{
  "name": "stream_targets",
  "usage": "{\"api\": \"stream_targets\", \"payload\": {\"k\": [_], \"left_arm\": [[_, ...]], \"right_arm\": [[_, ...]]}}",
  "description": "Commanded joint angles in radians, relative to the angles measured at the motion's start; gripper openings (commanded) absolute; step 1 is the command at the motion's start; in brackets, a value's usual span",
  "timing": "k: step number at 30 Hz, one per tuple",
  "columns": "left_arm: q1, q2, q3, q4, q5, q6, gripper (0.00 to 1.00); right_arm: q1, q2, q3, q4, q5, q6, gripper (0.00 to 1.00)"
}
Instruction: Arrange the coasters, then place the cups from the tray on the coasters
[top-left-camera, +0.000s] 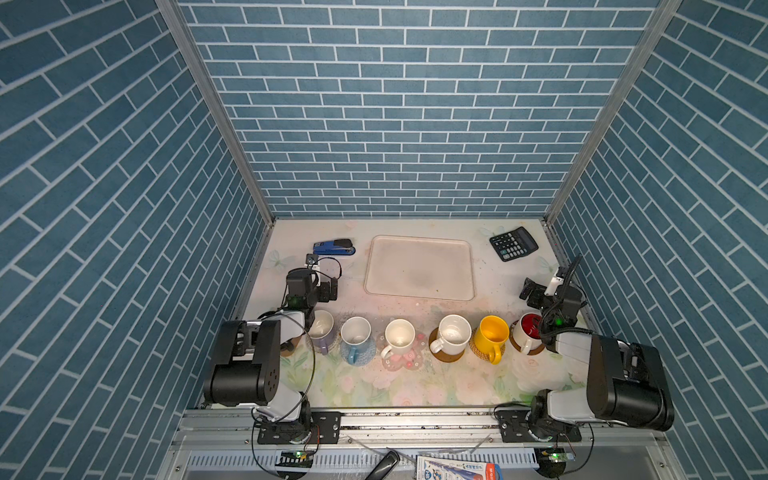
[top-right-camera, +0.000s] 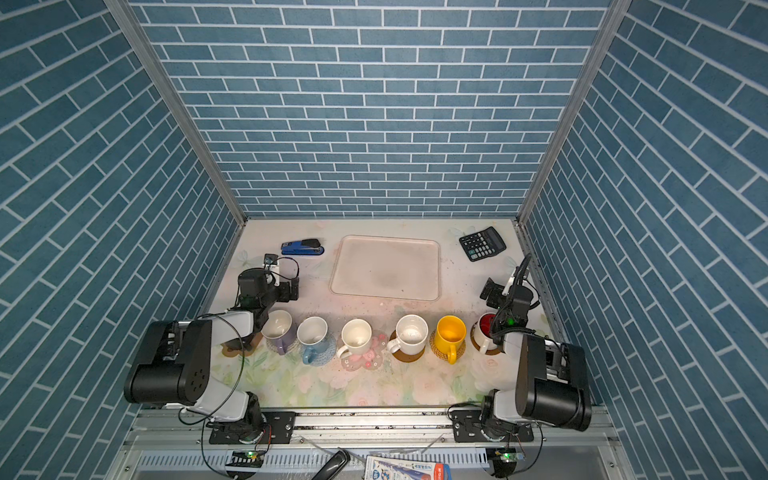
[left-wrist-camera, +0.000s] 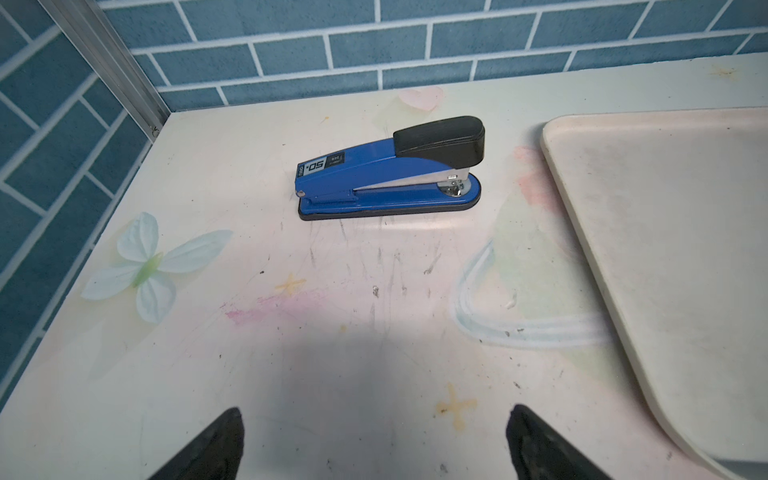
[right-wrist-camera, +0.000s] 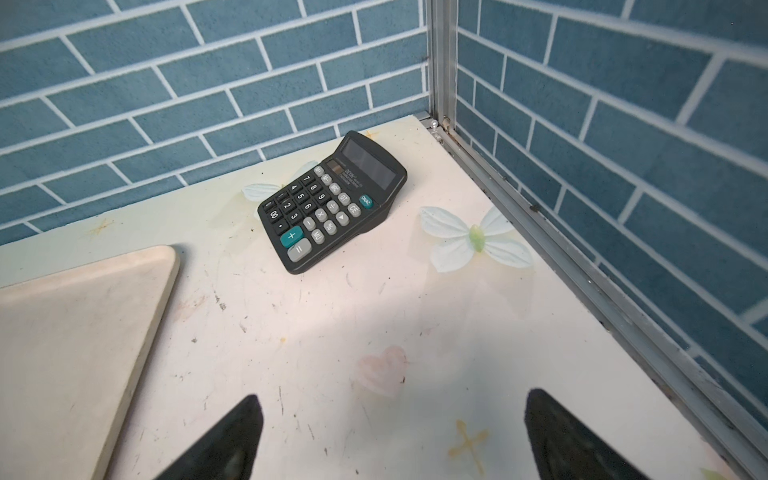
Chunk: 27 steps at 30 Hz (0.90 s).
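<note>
The cream tray (top-left-camera: 419, 270) lies bare at mid-back, also in both wrist views (left-wrist-camera: 665, 249) (right-wrist-camera: 62, 332). Along the front stands a row of cups: lavender (top-left-camera: 322, 328), light blue (top-left-camera: 355, 334) on a blue-grey coaster (top-left-camera: 370, 355), white (top-left-camera: 399, 336) on a pink flower coaster (top-left-camera: 409, 360), white (top-left-camera: 453, 332) on a brown disc (top-left-camera: 446, 356), yellow (top-left-camera: 492, 332) on a rattan round (top-left-camera: 478, 352), and one red inside (top-left-camera: 530, 326). My left gripper (top-left-camera: 328, 291) (left-wrist-camera: 375, 415) and right gripper (top-left-camera: 530, 289) (right-wrist-camera: 395, 397) hover open and empty on either side of the tray.
A blue stapler (top-left-camera: 334, 247) (left-wrist-camera: 390, 174) lies at the back left. A black calculator (top-left-camera: 513, 243) (right-wrist-camera: 332, 203) sits at the back right corner. Blue brick walls close three sides. My left arm (top-left-camera: 257, 357) hides the row's left end.
</note>
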Motion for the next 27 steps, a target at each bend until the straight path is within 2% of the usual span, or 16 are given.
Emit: {"api": "stream_targets", "payload": {"k": [1, 11, 15, 27], "left_arm": [[0.005, -0.024, -0.024, 0.068, -0.002, 0.005, 0.99], [0.002, -0.032, -0.050, 0.108, -0.001, 0.011, 0.99], [-0.013, -0.030, -0.110, 0.216, -0.015, 0.023, 0.99], [-0.017, -0.030, -0.112, 0.216, -0.025, 0.028, 0.99]], "right_arm": [[0.005, 0.017, -0.010, 0.062, -0.023, -0.030, 0.99], [0.038, 0.061, -0.023, 0.128, -0.057, -0.086, 0.99], [0.042, 0.099, -0.040, 0.197, -0.057, -0.089, 0.99], [0.066, 0.120, 0.017, 0.104, -0.045, -0.112, 0.99]]}}
